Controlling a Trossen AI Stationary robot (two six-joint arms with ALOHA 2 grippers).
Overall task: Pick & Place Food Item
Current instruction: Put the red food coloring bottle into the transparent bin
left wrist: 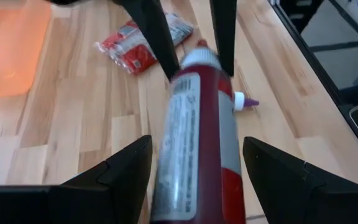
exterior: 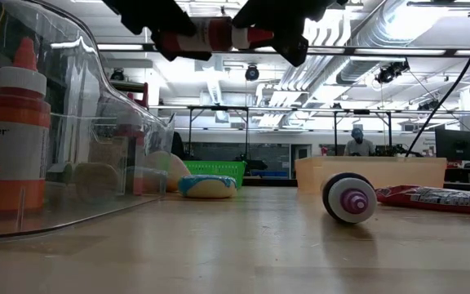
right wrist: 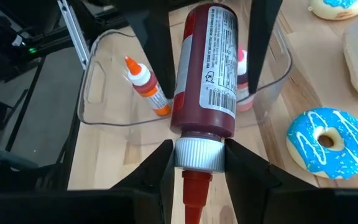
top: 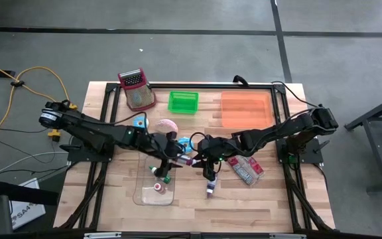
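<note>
Red sauce bottle (right wrist: 205,65): lying level in mid-air above the table, between both arms
Right gripper (right wrist: 197,155): clamped on the white cap end (nozzle poking out past the fingers)
Left gripper (left wrist: 194,158): fingers either side of the bottle's body; gripping or loose, can't tell
Clear bin (right wrist: 92,93): just beside, an orange-capped bottle (right wrist: 146,86) standing in it

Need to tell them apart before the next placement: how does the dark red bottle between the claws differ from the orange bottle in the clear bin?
The dark red bottle is held off the table, lying on its side; the orange bottle stands upright in the clear bin.

The dark red bottle looks larger, with a white collar under a red tip; the orange bottle has a white neck under an orange tip.

Both are nozzle-tipped squeeze bottles.
</note>
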